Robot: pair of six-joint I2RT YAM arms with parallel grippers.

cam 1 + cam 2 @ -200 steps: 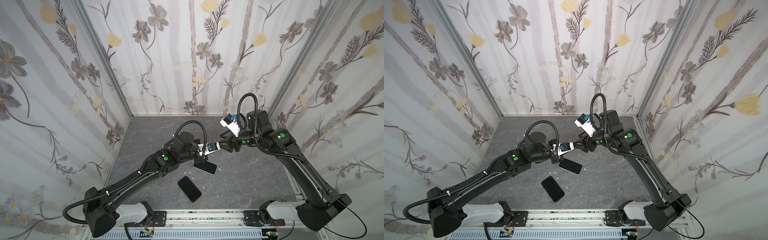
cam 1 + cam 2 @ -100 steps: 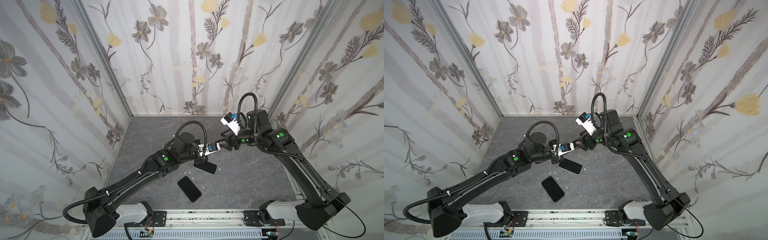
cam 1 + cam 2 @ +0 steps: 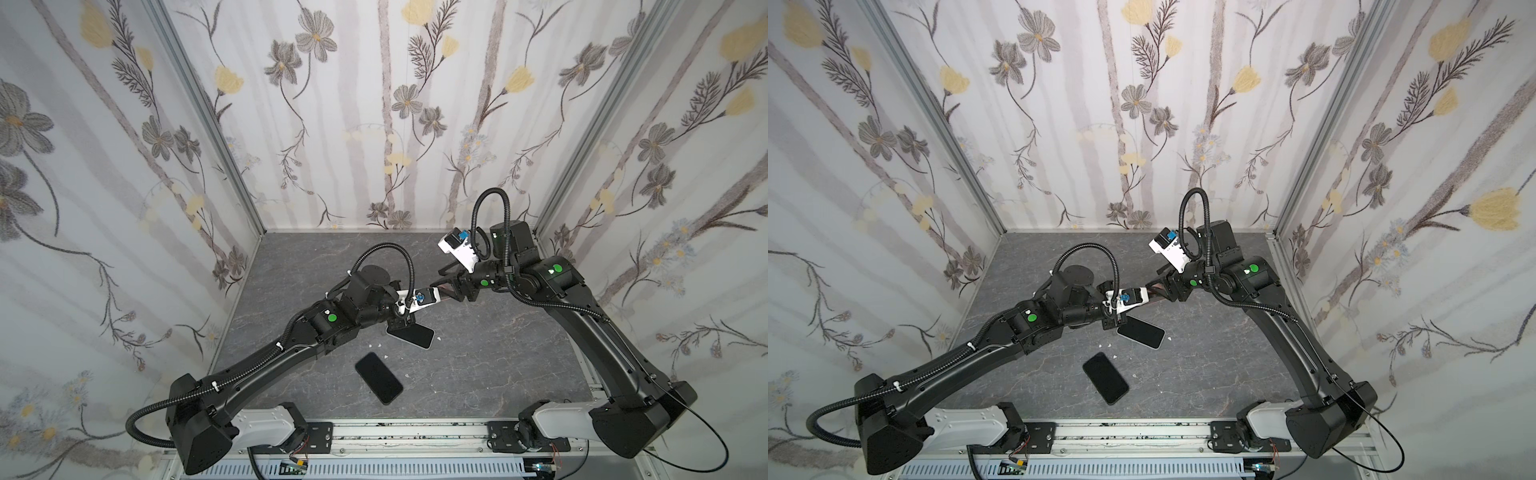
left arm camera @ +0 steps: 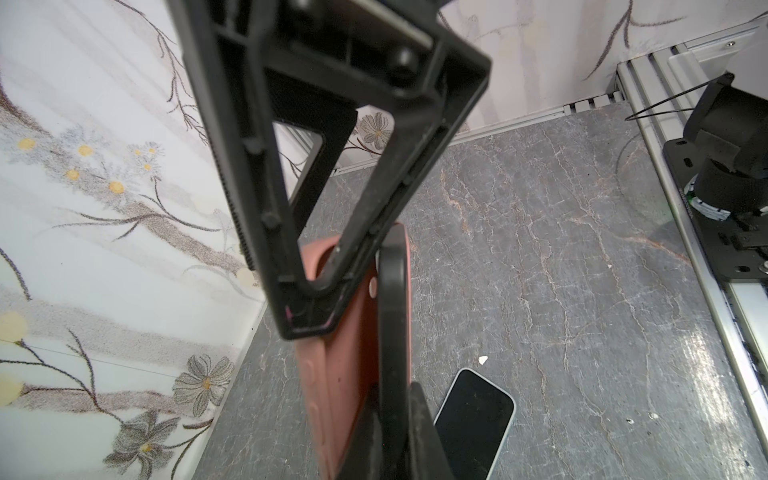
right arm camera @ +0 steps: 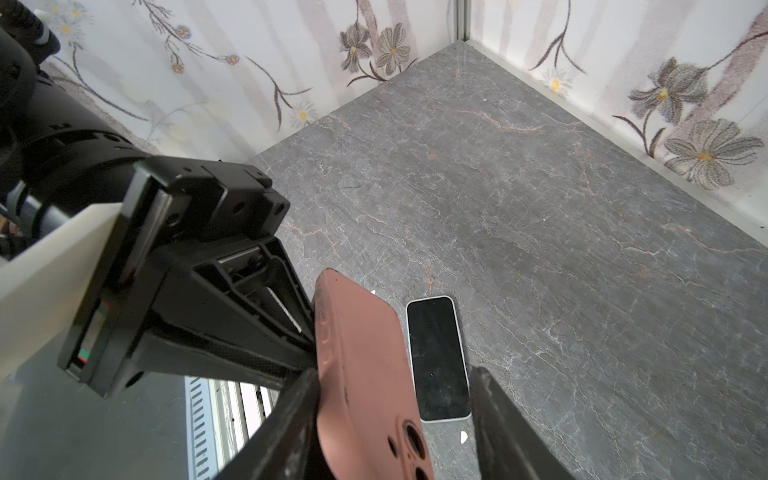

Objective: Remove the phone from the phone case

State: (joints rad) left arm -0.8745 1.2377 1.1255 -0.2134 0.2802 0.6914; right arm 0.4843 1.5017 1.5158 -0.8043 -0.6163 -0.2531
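Floral-papered walls close in a grey, veined worktop [image 3: 498,374]. We find the terracotta phone case [image 5: 357,365] off the surface, held in the air between the two arms. The left fingers [image 5: 232,353] are closed on one long side wall of the case. The right fingers [image 5: 503,424] straddle its camera-hole end. One lies against the case and the other stands clear of it with a gap showing, so we record them as parted, not clamped.

Directly beneath both sets of fingers a pale-rimmed phone [image 5: 438,357] lies flat, screen up. A second, all-black phone [image 3: 379,377] lies flat well apart from the fingers, toward the arm bases. We cannot tell which of the two, if either, belongs to this case. The left wrist view shows a black handset edge-on inside the case, so in our judgement the phone is not out yet.

Handling: the case looks thin, light and rubbery. We expect it to flex and twist under a one-edge grip, so it is best held on a side wall near a corner. The phones look rigid, glass-faced and probably slippery, and two sit low on the worktop. We advise taking one across its narrow width, by the long rims.
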